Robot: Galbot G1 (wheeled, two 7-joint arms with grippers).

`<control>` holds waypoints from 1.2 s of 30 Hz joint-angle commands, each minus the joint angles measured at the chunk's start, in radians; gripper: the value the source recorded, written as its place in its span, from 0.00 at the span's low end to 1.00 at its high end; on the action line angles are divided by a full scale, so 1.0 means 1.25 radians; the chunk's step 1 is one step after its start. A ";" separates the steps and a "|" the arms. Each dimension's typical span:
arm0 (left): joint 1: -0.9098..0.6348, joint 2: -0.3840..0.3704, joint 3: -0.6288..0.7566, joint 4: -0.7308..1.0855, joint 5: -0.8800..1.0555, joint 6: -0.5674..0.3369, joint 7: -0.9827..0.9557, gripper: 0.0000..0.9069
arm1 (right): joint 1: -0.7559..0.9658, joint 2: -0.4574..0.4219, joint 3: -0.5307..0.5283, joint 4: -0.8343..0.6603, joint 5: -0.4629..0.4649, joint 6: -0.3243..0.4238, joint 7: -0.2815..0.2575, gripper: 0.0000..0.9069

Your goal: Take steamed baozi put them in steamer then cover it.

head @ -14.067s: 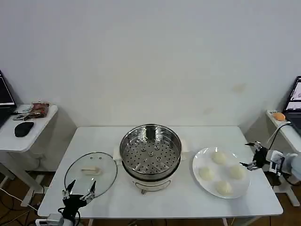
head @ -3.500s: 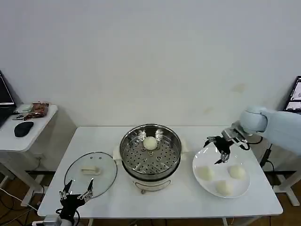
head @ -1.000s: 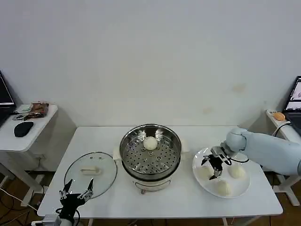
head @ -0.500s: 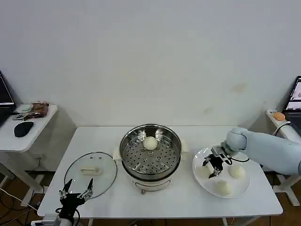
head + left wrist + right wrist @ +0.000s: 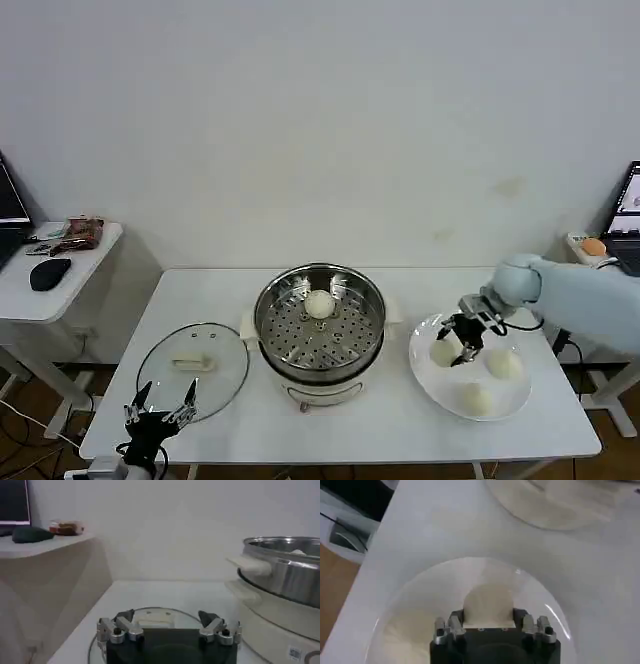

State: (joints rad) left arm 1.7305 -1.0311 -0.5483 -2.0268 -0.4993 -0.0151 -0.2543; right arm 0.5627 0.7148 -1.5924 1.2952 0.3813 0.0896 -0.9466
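Now right pincer [image 5: 458, 345] clamped on baozi [image 5: 488, 606], above plate [image 5: 515, 400]

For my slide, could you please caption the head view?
Right gripper grasping a baozi above the plate; one baozi already in the steamer.

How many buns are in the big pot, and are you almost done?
One baozi sits in the steamer. The right gripper is shut on a second baozi over the plate. Two more wait there. The cover lies on the table beside the left gripper.
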 commanded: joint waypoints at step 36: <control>0.000 -0.003 0.019 0.010 0.027 -0.020 -0.017 1.00 | 0.296 0.419 -0.132 0.043 0.512 -0.198 0.139 0.73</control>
State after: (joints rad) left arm 1.7310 -1.0345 -0.5242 -2.0152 -0.4664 -0.0402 -0.2747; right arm 0.9652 1.0959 -1.7715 1.3803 0.9092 -0.1089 -0.8228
